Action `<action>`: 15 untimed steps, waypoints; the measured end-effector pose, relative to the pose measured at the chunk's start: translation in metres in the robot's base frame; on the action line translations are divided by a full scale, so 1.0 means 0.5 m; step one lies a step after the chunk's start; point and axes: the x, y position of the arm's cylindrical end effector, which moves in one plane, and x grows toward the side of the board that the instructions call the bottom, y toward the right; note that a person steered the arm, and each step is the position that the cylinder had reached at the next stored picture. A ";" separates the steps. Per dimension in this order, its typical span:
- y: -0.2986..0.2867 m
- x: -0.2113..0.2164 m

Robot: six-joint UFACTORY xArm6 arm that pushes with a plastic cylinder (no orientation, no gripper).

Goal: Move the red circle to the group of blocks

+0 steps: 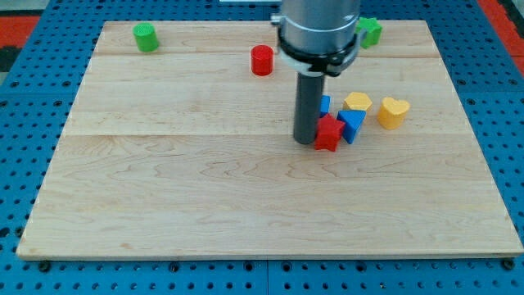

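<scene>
The red circle [262, 60] stands near the view's top, a little left of centre. The group lies right of centre: a red star-like block [330, 133], a blue triangle [352, 124], a small blue block [325, 104] partly hidden behind the rod, a yellow block [357, 102] and a yellow heart [393, 111]. My tip [305, 141] rests on the board just left of the red star block, touching or nearly touching it. It is well below and right of the red circle.
A green cylinder [146, 37] stands at the top left of the wooden board [164, 180]. A green block [370, 31] sits at the top right, partly hidden by the arm. Blue pegboard surrounds the board.
</scene>
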 end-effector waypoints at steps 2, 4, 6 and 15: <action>-0.213 0.004; -0.158 -0.277; 0.040 -0.425; -0.310 -0.352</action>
